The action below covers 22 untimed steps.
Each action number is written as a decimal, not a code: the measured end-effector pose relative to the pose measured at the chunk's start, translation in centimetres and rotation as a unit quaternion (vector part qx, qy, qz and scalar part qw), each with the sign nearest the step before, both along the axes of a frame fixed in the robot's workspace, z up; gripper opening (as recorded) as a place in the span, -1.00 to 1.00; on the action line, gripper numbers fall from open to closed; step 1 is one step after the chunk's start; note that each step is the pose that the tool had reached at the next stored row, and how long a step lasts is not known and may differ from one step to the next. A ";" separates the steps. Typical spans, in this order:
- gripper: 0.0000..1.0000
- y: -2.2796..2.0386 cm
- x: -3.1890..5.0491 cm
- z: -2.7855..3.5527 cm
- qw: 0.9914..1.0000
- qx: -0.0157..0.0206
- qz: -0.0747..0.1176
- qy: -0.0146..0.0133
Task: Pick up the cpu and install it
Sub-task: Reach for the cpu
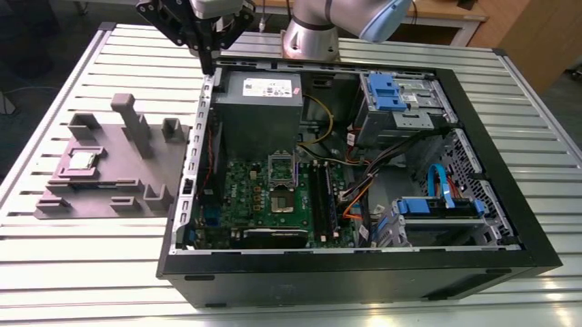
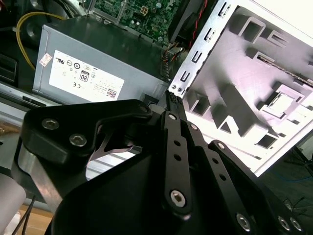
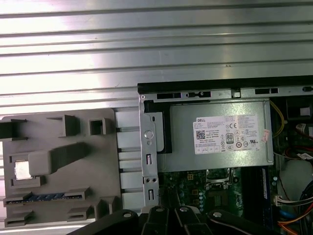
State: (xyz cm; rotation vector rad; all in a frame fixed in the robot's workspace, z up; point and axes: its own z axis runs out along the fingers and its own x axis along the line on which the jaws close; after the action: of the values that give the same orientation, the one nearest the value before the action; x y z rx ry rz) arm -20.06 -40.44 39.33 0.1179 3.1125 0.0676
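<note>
Black gripper (image 1: 209,66) (image 2: 172,96): fingers pressed together, empty, tips pointing down. It hangs over the far corner of the PC case (image 1: 364,272), right at the perforated metal side wall (image 1: 204,136) (image 3: 148,147). Just beside it is the PSU (image 1: 259,112) (image 3: 181,137), a grey metal box w/ a white label. Tips touching the wall edge or not: can't tell.

The case lies open on a slatted alu table (image 1: 91,266). Inside, the PSU is at the far end and the green mobo (image 1: 259,208) is nearer the front, w/ the socket (image 1: 283,187) approx mid-board. Toward the exterior view's right are orange, black and yellow cables (image 1: 364,184) and drive cages (image 1: 389,92) w/ blue parts.

Outside the case, on the exterior view's left, sits a purple-grey tray (image 1: 118,180) (image 3: 98,166) just beside the side wall. The cpu (image 1: 82,161) (image 3: 22,170) lies flat in a square recess of that tray, silver top up, well apart from the gripper. Upright blocks (image 1: 127,119) stand around it, the tallest between the cpu and the gripper's corner. The case wall is between the cpu and the mobo.

The arm (image 1: 314,30), silver-grey w/ a light-blue joint cap, rises behind the case's far edge. Its wrist reaches toward the exterior view's left, w/ the gripper approx vertical.
</note>
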 end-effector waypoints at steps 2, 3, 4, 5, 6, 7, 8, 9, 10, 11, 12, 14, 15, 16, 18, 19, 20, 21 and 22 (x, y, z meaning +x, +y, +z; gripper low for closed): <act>-0.79 0.00 0.00 0.00 1.000 0.000 0.000 0.000; -0.79 0.00 -0.01 0.00 1.000 0.000 0.000 0.000; -0.79 0.00 -0.04 0.00 1.000 0.000 0.000 0.000; -0.79 -0.01 -0.12 0.00 1.000 0.000 0.000 0.000; -0.79 0.00 -0.22 0.00 1.000 0.000 0.000 0.000; -0.79 0.00 -0.38 0.00 1.000 0.000 0.000 0.000; -0.79 0.00 -0.56 0.00 1.000 0.000 0.000 0.000; -0.79 0.00 -0.74 0.00 1.000 0.000 0.000 0.000; -0.79 0.00 -0.94 0.00 1.000 0.000 0.000 0.000; -0.79 0.00 -1.15 0.00 1.000 0.000 0.000 0.000; -0.79 0.00 -1.36 0.00 1.000 0.000 0.000 0.000; -0.79 0.00 -1.76 0.00 1.000 0.000 0.000 0.000; -0.79 0.00 -1.94 0.00 1.000 0.000 0.000 0.000; -0.79 0.00 -2.10 0.00 1.000 0.000 0.000 0.000; -0.79 0.00 -2.33 0.00 1.000 0.000 0.000 0.000; -0.79 0.00 -2.33 0.00 1.000 0.000 0.000 0.000; -0.79 0.00 -2.34 0.00 1.000 0.000 0.000 0.000; -0.79 0.00 -2.35 0.00 1.000 0.000 0.000 0.000; -0.79 0.00 -2.37 0.00 1.000 0.000 0.000 0.000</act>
State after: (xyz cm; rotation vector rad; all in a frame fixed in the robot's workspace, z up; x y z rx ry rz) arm -22.43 -40.44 39.33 0.1180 3.1125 0.0676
